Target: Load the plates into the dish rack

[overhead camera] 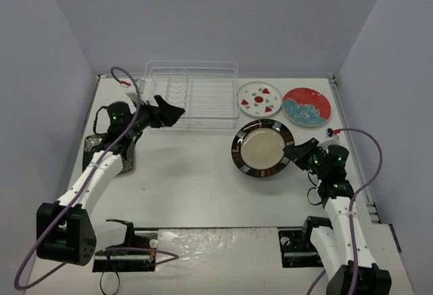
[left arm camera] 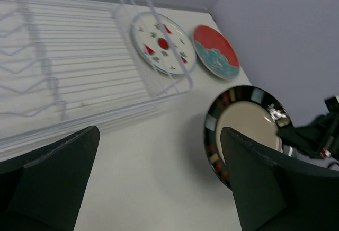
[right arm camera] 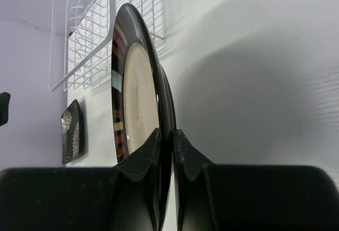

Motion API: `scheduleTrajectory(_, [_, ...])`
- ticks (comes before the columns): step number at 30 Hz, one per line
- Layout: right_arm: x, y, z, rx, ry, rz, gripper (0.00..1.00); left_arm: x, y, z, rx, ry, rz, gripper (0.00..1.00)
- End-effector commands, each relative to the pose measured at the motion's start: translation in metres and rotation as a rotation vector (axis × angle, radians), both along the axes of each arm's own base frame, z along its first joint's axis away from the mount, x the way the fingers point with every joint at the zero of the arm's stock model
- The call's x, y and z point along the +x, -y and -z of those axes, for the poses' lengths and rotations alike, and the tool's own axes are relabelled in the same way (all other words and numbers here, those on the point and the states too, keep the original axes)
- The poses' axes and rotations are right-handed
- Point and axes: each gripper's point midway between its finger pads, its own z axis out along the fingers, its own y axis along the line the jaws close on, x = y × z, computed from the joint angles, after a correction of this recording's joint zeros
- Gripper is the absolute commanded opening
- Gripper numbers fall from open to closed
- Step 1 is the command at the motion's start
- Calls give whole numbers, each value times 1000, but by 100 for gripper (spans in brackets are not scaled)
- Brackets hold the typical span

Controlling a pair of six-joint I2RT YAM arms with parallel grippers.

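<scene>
Four plates are in view and none is in the clear wire-frame dish rack (overhead camera: 193, 95), which sits at upper centre of the top view with its upright prongs bare. The round plate with a black rim and beige centre (overhead camera: 262, 148) is held up right of centre above the white table (overhead camera: 189, 180). The right gripper (right arm camera: 166, 135) is clamped on its right-hand rim, one finger above the lip and one below. The plate has cleared the table.

The round white plate with red spots (overhead camera: 260, 99) and the round red-and-teal plate (overhead camera: 307, 105) lie side by side just right of the rack. The rounded-square black plate with a white floral pattern (overhead camera: 90, 147) lies at mid-left, partly under the left arm. The left gripper (left arm camera: 159, 133) hovers by the rack's lower-left corner, jaws spread wide and holding nothing.

The gripped plate looks like glazed ceramic: stiff, fairly heavy and brittle. Its shiny rim is likely to be slippery between hard fingers. A hold at one edge leaves the weight hanging far out, so the plate may pivot or slide in the grip. A deep, firm bite on the rim looks best, with the plate turned upright and lowered gently between two prongs rather than dropped.
</scene>
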Motion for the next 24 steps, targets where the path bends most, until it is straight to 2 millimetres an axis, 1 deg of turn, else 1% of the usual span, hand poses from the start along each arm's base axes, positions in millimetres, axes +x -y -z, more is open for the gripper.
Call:
scheduleTrajectory(1, [6,-14,-88,48,230,-76,0,-22,64,-55,-44,221,352,97])
scheduleTrajectory(3, [4,-17,-108,53,290,-97,0,-25,86,-52,-67,208,443,97])
scheduleTrajectory(5, [0,-24,-128,89,352,-136,0,-30,101,-57,-105,208,514,97])
scheduleTrajectory(7, [-4,-30,-145,127,408,-171,0,-34,114,-56,-125,199,579,97])
scheduleTrajectory(8, [-6,-33,-150,140,423,-187,0,-35,119,-50,-137,175,610,97])
scheduleTrajectory(11, [-10,-36,-165,153,460,-206,0,-36,132,-47,-172,163,665,97])
scheduleTrajectory(13, [-12,-38,-174,155,486,-216,0,-34,144,-43,-203,135,705,97])
scheduleTrajectory(15, [-13,-38,-178,155,501,-221,0,-41,161,-43,-223,139,763,97])
scheduleTrajectory(17, [-14,-40,-181,169,518,-229,0,-47,177,-37,-266,102,842,97])
scheduleTrajectory(19, [-13,-42,-180,183,520,-237,0,-52,187,-46,-321,88,894,97])
scheduleTrajectory(21, [-13,-44,-179,191,522,-250,0,-57,197,-50,-374,86,950,97])
scheduleTrajectory(22, [-12,-46,-178,195,520,-255,0,-63,204,-50,-413,75,1004,97])
scheduleTrajectory(23, [-11,-47,-177,197,515,-259,0,-62,207,-52,-414,124,1020,97])
scheduleTrajectory(24, [-11,-47,-175,195,512,-259,0,-65,210,-53,-431,119,1044,97])
